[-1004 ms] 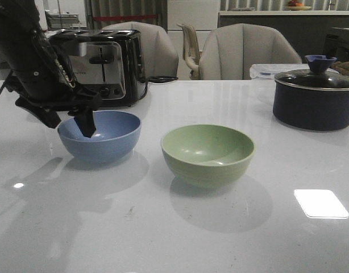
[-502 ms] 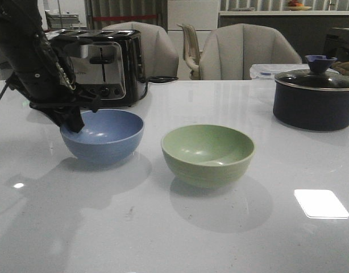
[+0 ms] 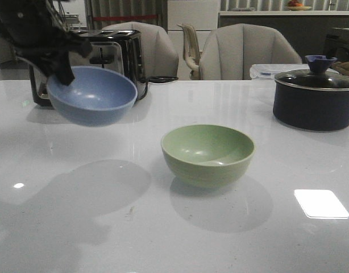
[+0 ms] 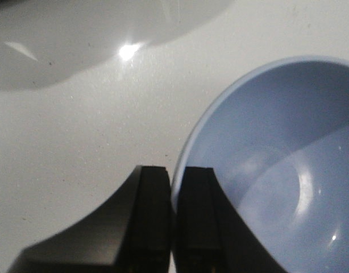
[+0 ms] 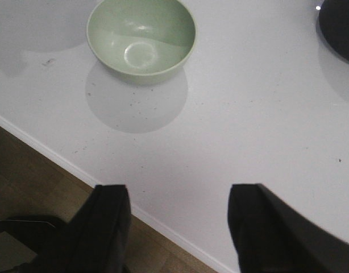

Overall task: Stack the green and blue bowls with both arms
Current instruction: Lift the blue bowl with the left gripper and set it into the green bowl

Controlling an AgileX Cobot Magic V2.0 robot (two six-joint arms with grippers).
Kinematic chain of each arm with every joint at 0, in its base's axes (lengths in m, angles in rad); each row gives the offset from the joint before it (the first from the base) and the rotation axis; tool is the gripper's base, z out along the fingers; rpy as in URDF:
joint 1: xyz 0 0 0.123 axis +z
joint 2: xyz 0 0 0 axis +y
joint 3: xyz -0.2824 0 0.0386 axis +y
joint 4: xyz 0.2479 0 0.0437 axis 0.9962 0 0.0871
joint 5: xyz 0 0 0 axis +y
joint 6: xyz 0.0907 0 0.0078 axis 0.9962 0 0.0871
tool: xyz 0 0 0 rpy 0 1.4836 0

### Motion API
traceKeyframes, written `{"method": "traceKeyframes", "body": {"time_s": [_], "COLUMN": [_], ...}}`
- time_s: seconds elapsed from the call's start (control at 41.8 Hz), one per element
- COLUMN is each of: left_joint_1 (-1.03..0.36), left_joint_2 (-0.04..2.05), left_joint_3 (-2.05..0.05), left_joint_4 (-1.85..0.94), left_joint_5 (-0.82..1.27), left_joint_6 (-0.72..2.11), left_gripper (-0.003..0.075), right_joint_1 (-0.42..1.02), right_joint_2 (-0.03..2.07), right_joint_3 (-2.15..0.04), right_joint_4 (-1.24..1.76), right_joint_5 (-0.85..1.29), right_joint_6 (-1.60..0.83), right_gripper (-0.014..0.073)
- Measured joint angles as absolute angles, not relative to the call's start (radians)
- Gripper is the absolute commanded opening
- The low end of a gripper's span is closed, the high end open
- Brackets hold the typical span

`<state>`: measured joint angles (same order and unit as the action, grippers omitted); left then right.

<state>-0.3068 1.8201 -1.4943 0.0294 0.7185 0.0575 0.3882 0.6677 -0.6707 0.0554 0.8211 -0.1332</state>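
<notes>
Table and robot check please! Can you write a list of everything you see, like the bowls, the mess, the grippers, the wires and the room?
Surface: white glossy table, shadows and glare patches.
Job's things: blue bowl lifted, tilted; green bowl sitting upright, empty.
Clutter: toaster, dark lidded pot.
Grippers: left gripper pinching the blue bowl's rim; right gripper open, empty, over the table edge.
Cables: toaster cord.
Surroundings: chairs behind the table.

Place: we see a home dining kitchen.
Table: white glossy table [image 3: 231, 239].
Appliances: toaster [image 3: 120, 54], lidded pot [image 3: 314, 99].
Seating: padded chairs [image 3: 242, 51] behind.
Background: we note a counter [image 3: 265, 12] with fruit.
</notes>
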Motion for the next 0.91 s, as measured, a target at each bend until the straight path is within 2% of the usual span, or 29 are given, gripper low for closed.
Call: {"method": "traceKeyframes", "body": {"time_s": [0.239,0.382,0.669,0.813,0.908], "left_joint_1": [-0.32,-0.385,-0.539,-0.573,-0.579], "left_joint_2": [1.738,1.742,1.837,1.903,1.942], "left_joint_3": [-1.503,-1.503,-1.503,-1.503,-1.503], "left_joint_4": [-0.19,-0.319,-0.359,-0.366,-0.385], "left_joint_5": [0.749,0.761,0.676,0.627,0.599], "left_joint_6": [0.128,0.197,0.21,0.214,0.214], "left_gripper": [0.0102,0.0102,0.0102,0.0103,0.0144], "right_joint_1": [0.388,0.388,0.388,0.388,0.388], "right_joint_2": [0.668,0.668,0.668,0.668,0.668], "right_joint_3": [-0.671,-0.671,-0.671,-0.671,-0.671], "right_joint_4": [0.055,0.055,0.055,0.055,0.055], "right_joint_5": [0.821,0.821,0.821,0.821,0.821], "right_joint_6": [-0.133,-0.133,-0.133,-0.133,-0.133], "right_gripper": [0.0493,0.0493,0.0493,0.0493,0.0493]}}
